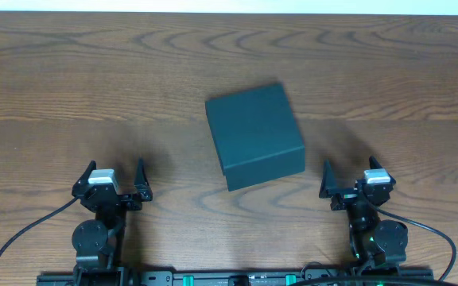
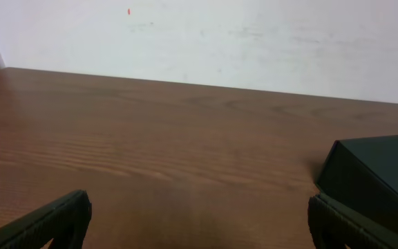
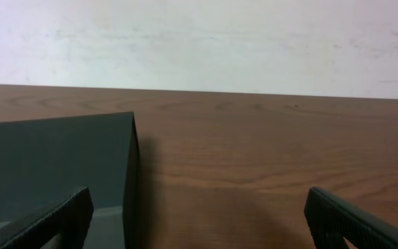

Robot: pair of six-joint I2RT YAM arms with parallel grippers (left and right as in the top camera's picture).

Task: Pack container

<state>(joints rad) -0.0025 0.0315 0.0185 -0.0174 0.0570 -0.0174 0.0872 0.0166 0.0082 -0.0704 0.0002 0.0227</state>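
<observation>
The container (image 1: 254, 131) is a dark teal-grey square box, closed, standing slightly turned on the wooden table at centre. It also shows at the right edge of the left wrist view (image 2: 378, 173) and at the left of the right wrist view (image 3: 54, 166). My left gripper (image 1: 111, 179) is open and empty near the front left, well to the left of the box. My right gripper (image 1: 348, 179) is open and empty at the front right, just right of the box's near corner. Its jaws (image 3: 195, 221) have bare table between them, as do the left jaws (image 2: 199, 221).
The wooden table (image 1: 94, 79) stretches to a white wall (image 2: 254, 41) at the back. Black cables (image 1: 22, 230) run from the arm bases along the front edge.
</observation>
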